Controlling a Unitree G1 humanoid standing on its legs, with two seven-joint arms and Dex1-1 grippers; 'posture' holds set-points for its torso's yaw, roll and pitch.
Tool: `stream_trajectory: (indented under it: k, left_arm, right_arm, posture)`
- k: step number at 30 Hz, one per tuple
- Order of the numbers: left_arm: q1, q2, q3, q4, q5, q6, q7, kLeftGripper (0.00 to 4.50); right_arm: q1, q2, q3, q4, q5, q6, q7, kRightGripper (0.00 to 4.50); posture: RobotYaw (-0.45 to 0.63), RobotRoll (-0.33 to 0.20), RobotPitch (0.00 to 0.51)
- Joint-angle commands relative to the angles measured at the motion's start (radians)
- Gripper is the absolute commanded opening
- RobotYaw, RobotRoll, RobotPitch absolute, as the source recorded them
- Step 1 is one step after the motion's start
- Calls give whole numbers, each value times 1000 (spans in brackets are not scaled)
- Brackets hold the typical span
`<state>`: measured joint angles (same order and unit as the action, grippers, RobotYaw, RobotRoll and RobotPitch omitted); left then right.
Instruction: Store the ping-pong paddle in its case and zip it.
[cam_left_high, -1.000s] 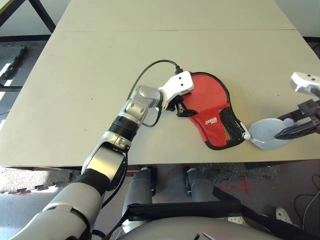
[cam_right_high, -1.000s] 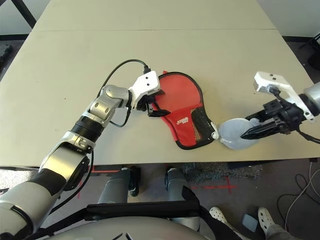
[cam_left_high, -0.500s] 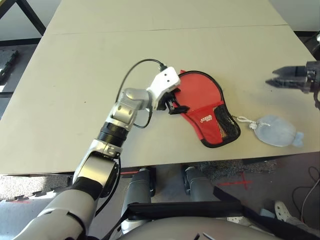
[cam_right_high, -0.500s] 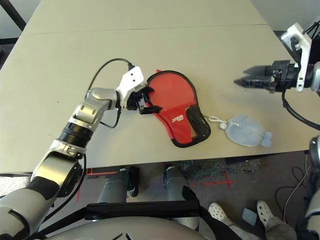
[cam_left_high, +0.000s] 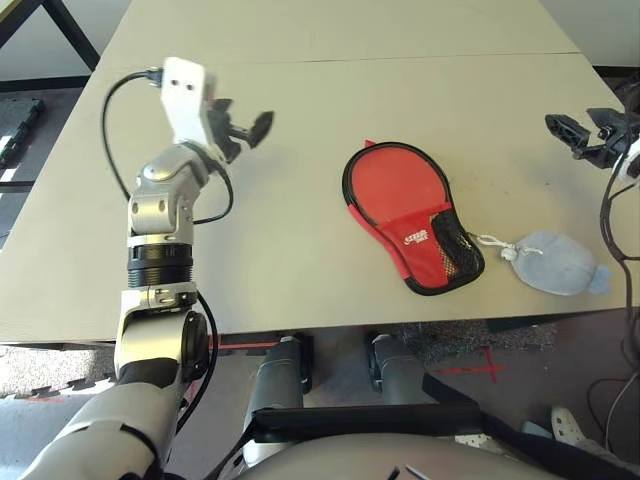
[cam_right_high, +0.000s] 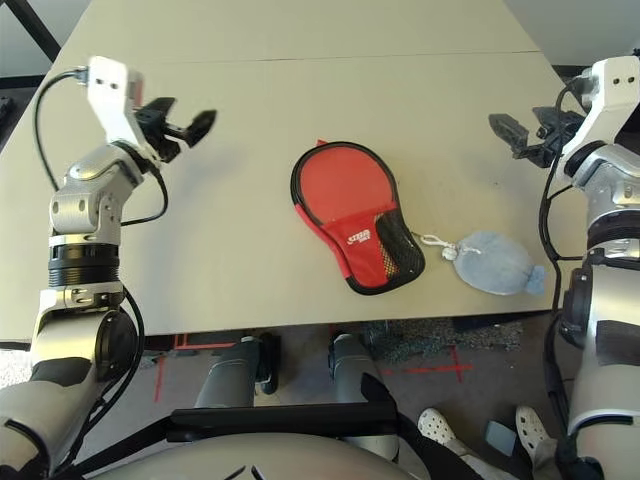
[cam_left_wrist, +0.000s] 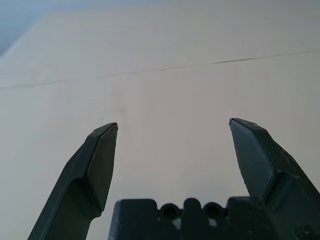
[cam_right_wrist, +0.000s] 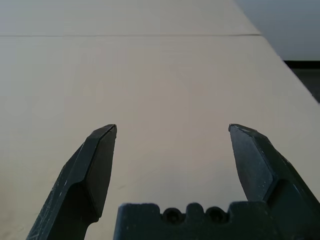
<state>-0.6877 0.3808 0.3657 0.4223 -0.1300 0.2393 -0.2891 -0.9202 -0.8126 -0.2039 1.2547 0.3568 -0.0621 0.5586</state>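
- Left wrist view shows the left gripper (cam_left_wrist: 172, 145) with its 2 fingers spread wide and holding nothing, bare table (cam_left_wrist: 165, 95) ahead.
- Right gripper (cam_right_wrist: 172, 145) is equally wide and empty, pointing across bare tabletop.
- Both arms sit raised at the table's outer sides, judged as a parked pose clear of the work.
- Between them, well apart from either gripper, the case (cam_left_high: 405, 205) lies flat near the front edge; I cannot tell whether the paddle is inside it.
- Just beside the case's narrow end, on the right gripper's side, lies a grey drawstring pouch (cam_left_high: 555, 263).
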Motion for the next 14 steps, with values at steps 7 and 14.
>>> stream_trajectory:
  k: [7,14]
  left_arm:
    - [33,51,53,193,-21,-232,84,4500]
    - [43,57,45,253,-33,-303,97,4500]
  right_arm:
    - [22,60,-88,19,-44,-67,-93,4460]
    - [26,78,-116,21,-67,-75,-101,4460]
  posture:
    - [28,0,173]
    - [31,0,164]
